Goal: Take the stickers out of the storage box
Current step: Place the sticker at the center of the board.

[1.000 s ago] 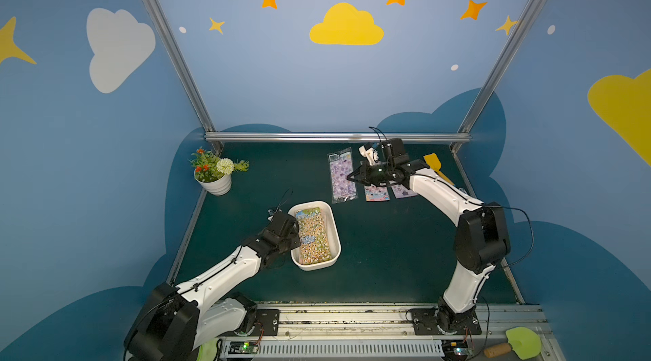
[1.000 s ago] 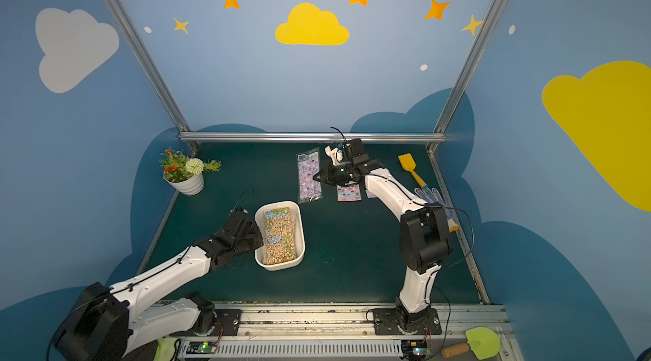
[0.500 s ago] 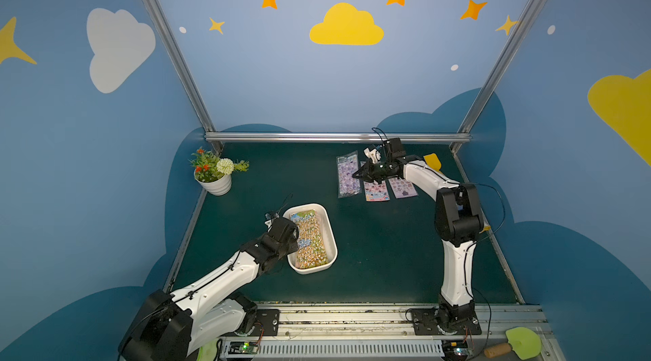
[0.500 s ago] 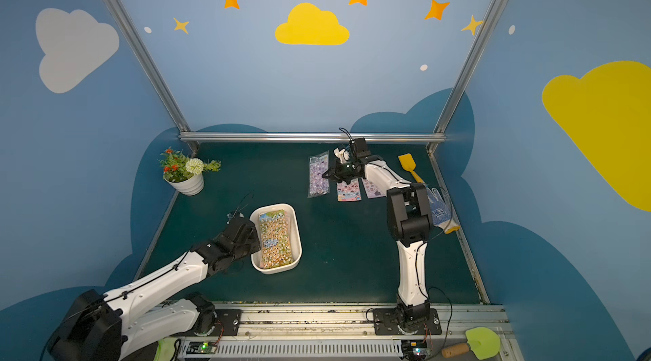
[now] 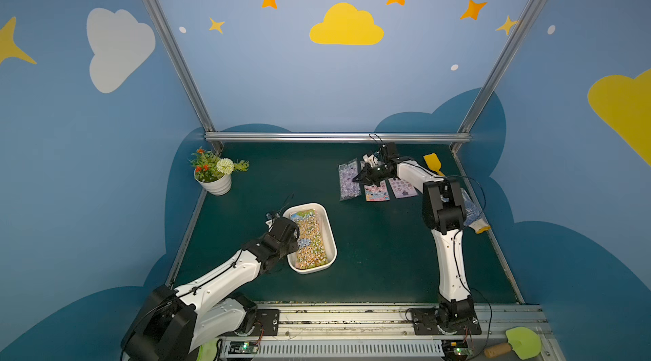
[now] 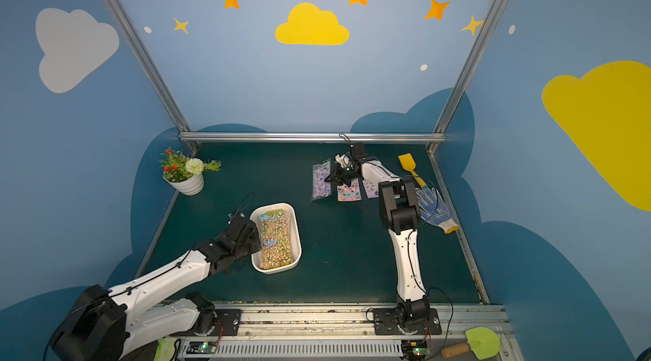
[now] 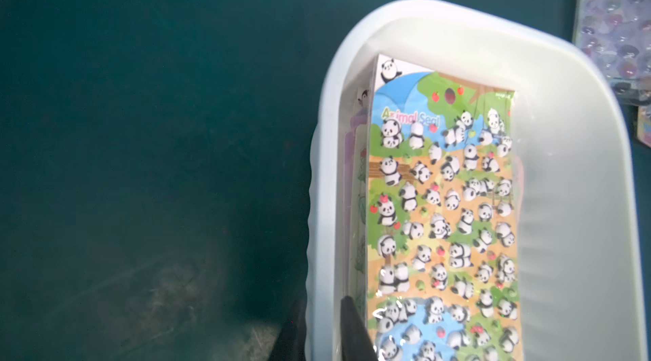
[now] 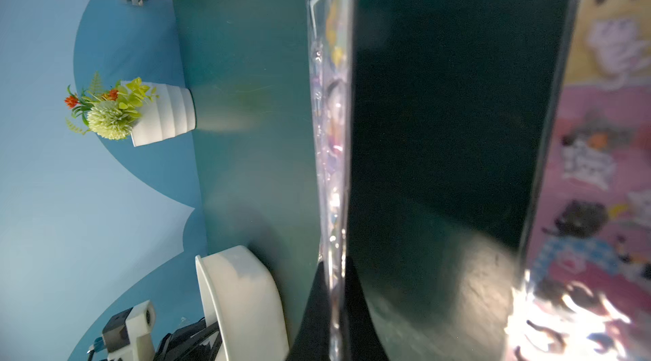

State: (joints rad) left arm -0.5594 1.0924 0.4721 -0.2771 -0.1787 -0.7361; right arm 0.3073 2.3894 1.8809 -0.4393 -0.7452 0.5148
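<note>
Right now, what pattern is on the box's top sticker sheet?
Top sheet: tiny pandas on green, orange and blue, clearest in the left wrist view.

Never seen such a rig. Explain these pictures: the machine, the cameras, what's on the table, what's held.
Two white robot arms stand at a green table. Two pictures look down from above; two come from cameras on the wrists. The right hand pinches a purple sticker sheet beside other sheets lying flat. The left hand straddles the wall of the storage box, which holds more stickers; whether it grips, I cannot tell. A flower pot, spatula and glove sit aside.
</note>
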